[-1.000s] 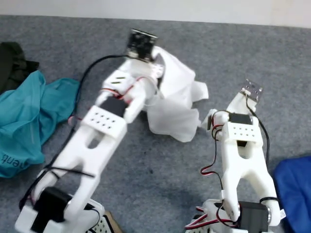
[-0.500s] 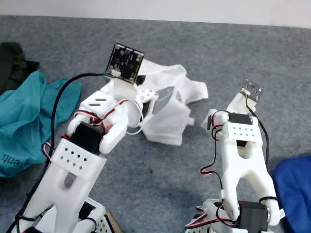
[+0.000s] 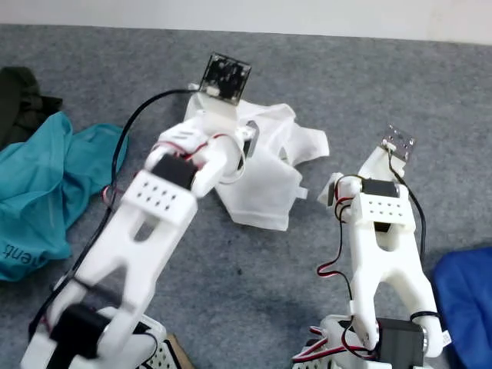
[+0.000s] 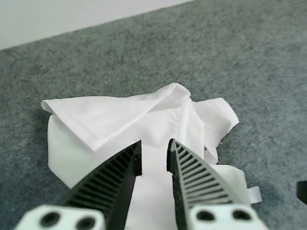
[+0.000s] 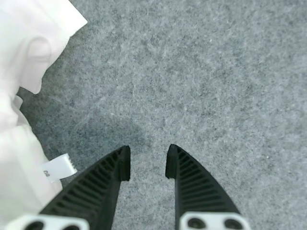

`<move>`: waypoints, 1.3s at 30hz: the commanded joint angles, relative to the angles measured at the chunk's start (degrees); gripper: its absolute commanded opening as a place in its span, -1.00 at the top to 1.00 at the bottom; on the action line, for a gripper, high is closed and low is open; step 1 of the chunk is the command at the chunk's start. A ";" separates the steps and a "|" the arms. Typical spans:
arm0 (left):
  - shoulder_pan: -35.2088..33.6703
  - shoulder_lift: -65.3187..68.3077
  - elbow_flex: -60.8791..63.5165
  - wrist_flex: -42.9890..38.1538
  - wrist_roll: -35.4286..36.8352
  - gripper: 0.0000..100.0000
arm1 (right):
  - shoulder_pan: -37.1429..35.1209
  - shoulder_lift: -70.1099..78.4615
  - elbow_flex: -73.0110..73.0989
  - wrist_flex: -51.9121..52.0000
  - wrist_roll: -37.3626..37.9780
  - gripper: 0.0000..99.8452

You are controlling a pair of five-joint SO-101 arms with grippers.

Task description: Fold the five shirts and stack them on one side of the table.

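Observation:
A crumpled white shirt (image 3: 269, 188) lies on the grey carpeted table (image 3: 246, 277) at mid-table. My left gripper (image 4: 154, 151) hovers well above the white shirt (image 4: 110, 120), open, with nothing between its fingers. A folded edge of the shirt runs across in front of the fingertips. My right gripper (image 5: 147, 158) is open over bare carpet, to the right of the shirt. The shirt's edge (image 5: 19, 57) and a small white label (image 5: 57, 168) lie beside it. The right arm (image 3: 380, 215) stands to the right of the shirt.
A teal shirt (image 3: 38, 192) is heaped at the left edge, with a dark garment (image 3: 19, 96) behind it. A blue shirt (image 3: 469, 307) lies at the front right corner. Bare carpet stretches between the two arm bases and along the back.
The left arm drew back, then came forward again over the white shirt. The shirt went from a raised bunch to a flatter, wider heap. The right arm has kept still.

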 commanded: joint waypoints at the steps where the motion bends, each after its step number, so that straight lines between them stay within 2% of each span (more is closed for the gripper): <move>1: -1.36 4.70 -5.76 -1.14 0.53 0.77 | 0.66 -0.75 -0.66 -0.84 -0.09 0.73; 9: -6.64 11.91 -8.66 -1.23 0.62 0.61 | 0.48 -0.75 -0.66 -0.84 2.55 0.73; 14: -8.40 14.73 -8.75 -1.76 0.62 0.60 | 0.48 -0.75 -0.66 -0.84 2.64 0.73; 22: -9.63 19.21 -8.66 -7.91 0.53 0.61 | 0.57 -0.66 -0.66 -0.84 2.73 0.73; 39: -11.82 21.23 -8.66 -9.58 0.62 0.61 | 0.48 -0.22 -0.66 -0.84 2.73 0.73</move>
